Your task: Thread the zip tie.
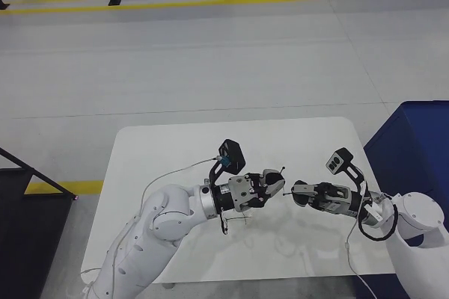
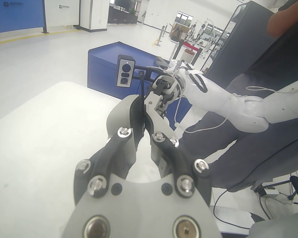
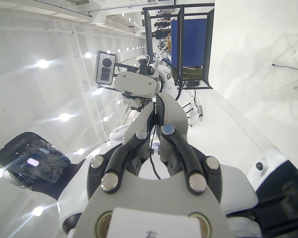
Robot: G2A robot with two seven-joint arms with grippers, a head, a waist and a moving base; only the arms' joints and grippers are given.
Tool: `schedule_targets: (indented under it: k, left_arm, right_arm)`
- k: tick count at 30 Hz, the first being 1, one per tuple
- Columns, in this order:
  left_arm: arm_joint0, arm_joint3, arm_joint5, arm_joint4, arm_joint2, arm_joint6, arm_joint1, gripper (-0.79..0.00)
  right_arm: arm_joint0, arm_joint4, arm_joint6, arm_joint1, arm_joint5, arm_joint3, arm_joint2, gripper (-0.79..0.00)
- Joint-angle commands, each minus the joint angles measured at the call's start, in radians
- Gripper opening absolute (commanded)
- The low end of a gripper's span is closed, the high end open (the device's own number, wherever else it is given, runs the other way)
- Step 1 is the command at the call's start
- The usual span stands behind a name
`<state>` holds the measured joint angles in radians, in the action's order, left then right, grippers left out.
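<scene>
Item one, zip tie (image 2: 140, 85): a thin black strip standing upright out of the left gripper (image 2: 139, 107), its small square head at the free upper tip, held in the air above the table (image 1: 165, 149) and not touching it. In the top view I see it as a fine dark line rising from between the two claws, over the middle of the tabletop. Item two, left gripper: I read its claw as pinched tight on the strip, the dark pads pressed flat on either side of it, with the strip's lower part running down between the fingers (image 2: 125, 110) and out of my sight. Item three, right gripper (image 3: 159, 102): it faces the left one tip to tip, just beside it, the two arms coming in from opposite sides of the table. I read its fingers (image 3: 172, 110) as drawn together at the tips, ribbed black pad showing along the inner face; I cannot make out whether any part of the strip lies between them. From the left wrist view it sits directly behind the upright strip, very near it, but I cannot say whether they touch. Item four, table: white, rounded corners. Item five, blue cabinet (image 1: 423, 149): it stands off the table's right end, close beside the right arm.
</scene>
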<state>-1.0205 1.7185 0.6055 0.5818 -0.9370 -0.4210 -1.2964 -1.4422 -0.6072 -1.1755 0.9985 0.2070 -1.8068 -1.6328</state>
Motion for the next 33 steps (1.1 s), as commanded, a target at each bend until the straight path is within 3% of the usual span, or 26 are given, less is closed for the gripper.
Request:
schedule_targets:
  k: [1,15,29,30,31,32,33]
  left_arm:
    - [0.000,-0.001,-0.003,0.004,-0.001,-0.003,0.000,-0.785]
    - [-0.043,0.008,-0.001,0.005,-0.037,0.010,0.011,-0.785]
    - [-0.039,0.003,0.026,0.001,-0.026,-0.019,0.016,-0.785]
    - [-0.038,0.002,0.025,0.000,-0.025,-0.019,0.015,-0.733]
    - [-0.038,0.001,0.024,0.000,-0.024,-0.019,0.015,-0.459]
    - [-0.037,0.001,0.023,0.001,-0.024,-0.020,0.016,-0.031]
    - [-0.037,0.001,0.021,0.001,-0.025,-0.017,0.016,0.000]
  right_arm:
    - [0.000,0.000,0.000,0.000,0.000,0.000,0.000,-0.785]
    - [-0.008,-0.057,0.035,0.000,-0.008,-0.001,0.007,-0.785]
    - [-0.020,-0.044,0.060,-0.005,-0.022,-0.017,0.031,-0.785]
    - [-0.023,-0.043,0.062,-0.005,-0.023,-0.019,0.031,-0.785]
    - [-0.025,-0.044,0.064,-0.005,-0.024,-0.020,0.031,-0.785]
    - [-0.026,-0.045,0.066,-0.006,-0.024,-0.020,0.031,-0.785]
    - [-0.026,-0.045,0.067,-0.006,-0.024,-0.020,0.031,-0.785]
